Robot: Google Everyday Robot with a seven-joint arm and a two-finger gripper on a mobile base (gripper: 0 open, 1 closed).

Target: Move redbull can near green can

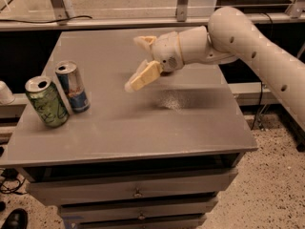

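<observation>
Camera view: grey table (190, 128) w/ drawers fills mid frame. White arm (257, 42) comes in from upper right. Gripper (132, 63) hangs above table ctr, fingers spread wide, holding nothing. Green can (46, 101) stands near table's left edge. Redbull can (72, 86) is upright just beside it, well left of gripper and slightly lower in frame.

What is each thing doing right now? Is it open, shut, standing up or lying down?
green can: standing, top opened.
redbull can: standing upright, right beside the green can.
tool: open, holding nothing, over the middle of the table.
drawers: shut.
</observation>
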